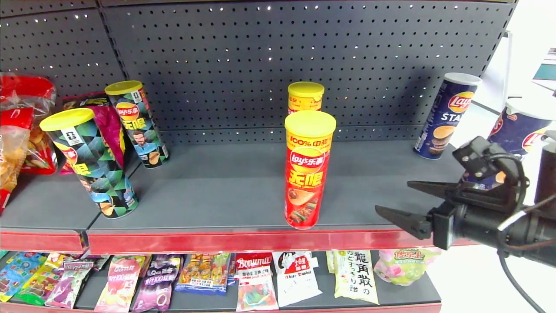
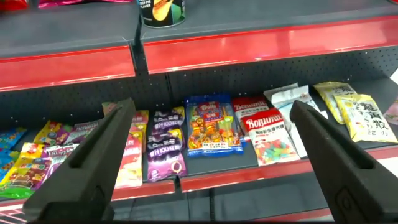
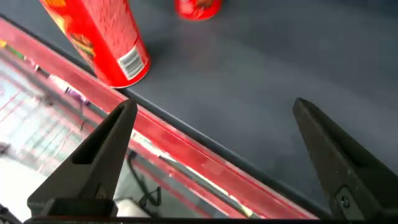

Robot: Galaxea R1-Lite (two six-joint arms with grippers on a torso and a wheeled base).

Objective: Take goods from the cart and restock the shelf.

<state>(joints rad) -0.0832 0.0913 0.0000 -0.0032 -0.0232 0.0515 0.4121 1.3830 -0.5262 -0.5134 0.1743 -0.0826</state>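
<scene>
Pegboard back panel stood behind everything, far beyond the fingers. Grey upper shelf with a red front lip ran across; lower shelf sat under it.

Right gripper hung at the lip of the upper shelf, toward its right end. Its fingers were spread wide with nothing between them. Left gripper faced the lower shelf, its fingers wide too and empty.

Red chip can stood upright on the upper shelf right at the front lip, to the left of the right fingers and apart from them. Second red can stood straight behind it near the back panel, farther from the fingers. Two blue chip cans sat on the right end of the shelf: one well beyond the right fingers, the other closer, partly hidden behind the right gripper. Two teal chip cans stood far to the left of the right fingers, well apart from them. Snack bags sat at the far left end.

Candy bags lay in a row on the lower shelf, ahead of the left fingers, not touched.
</scene>
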